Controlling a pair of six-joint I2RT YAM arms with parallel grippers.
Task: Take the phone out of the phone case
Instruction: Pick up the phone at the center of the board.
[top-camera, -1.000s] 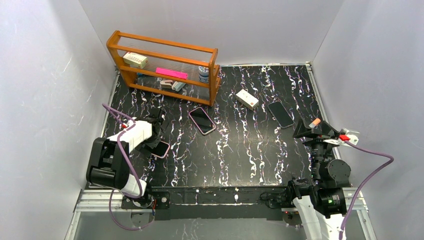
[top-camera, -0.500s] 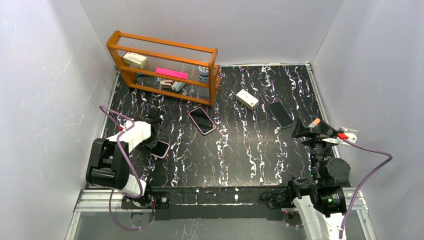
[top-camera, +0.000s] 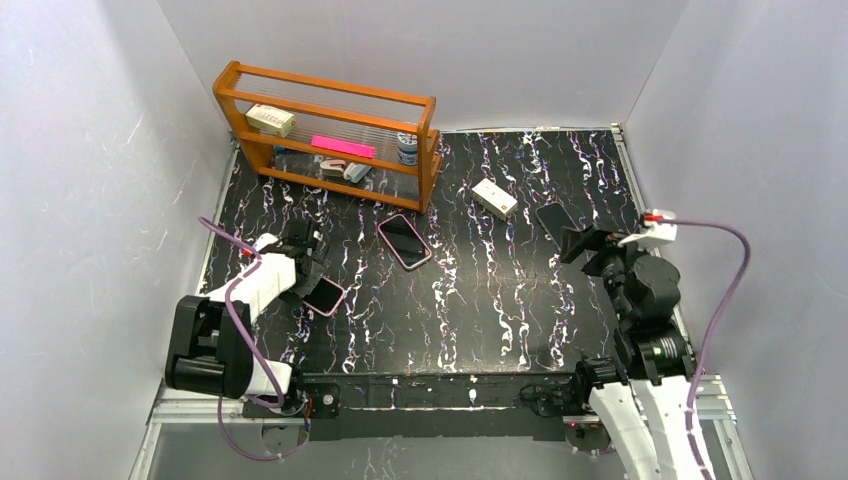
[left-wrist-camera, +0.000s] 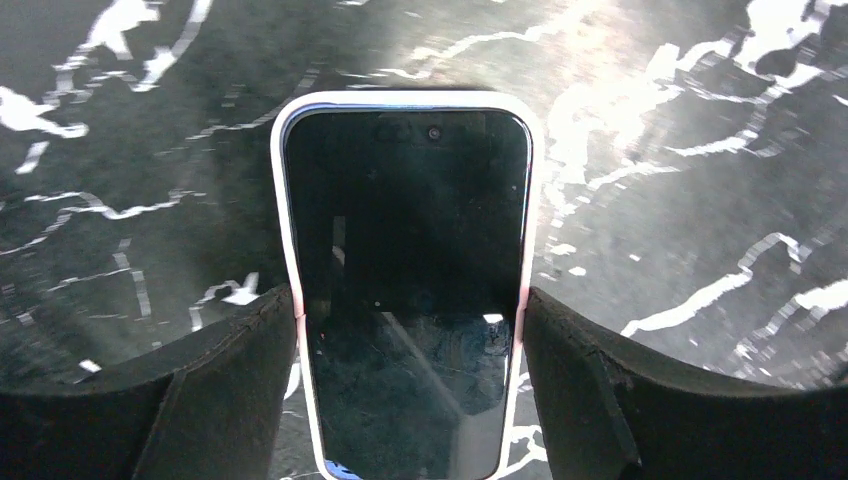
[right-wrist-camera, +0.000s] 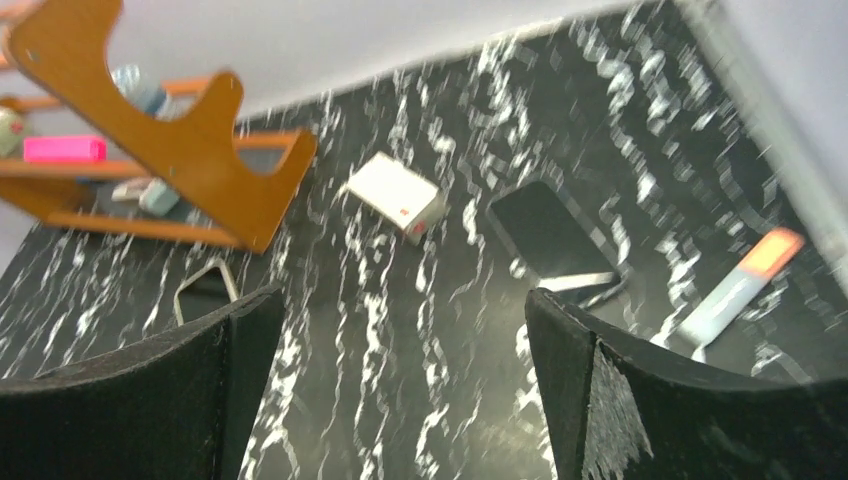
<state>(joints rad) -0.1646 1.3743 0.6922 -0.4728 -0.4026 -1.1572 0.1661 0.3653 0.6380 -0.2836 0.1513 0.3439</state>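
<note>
A dark-screened phone (left-wrist-camera: 408, 290) in a pale pink phone case (left-wrist-camera: 400, 97) lies flat on the black marbled table at the left (top-camera: 323, 296). My left gripper (top-camera: 314, 286) is lowered over its near end, and in the left wrist view the left gripper (left-wrist-camera: 410, 400) has both pads against the case's long edges. My right gripper (top-camera: 580, 245) hovers open over the right side of the table. Seen from its wrist, the right gripper (right-wrist-camera: 405, 390) holds nothing.
A second phone in a pink case (top-camera: 404, 240) lies mid-table. A bare black phone (top-camera: 553, 222) and a white box (top-camera: 494, 197) lie at back right. A wooden shelf (top-camera: 330, 135) with small items stands at back left. An orange-tipped marker (right-wrist-camera: 745, 280) lies near the right edge.
My left gripper has closed in on the sides of the cased phone. The right arm has swung down and to the left, toward the black phone.
</note>
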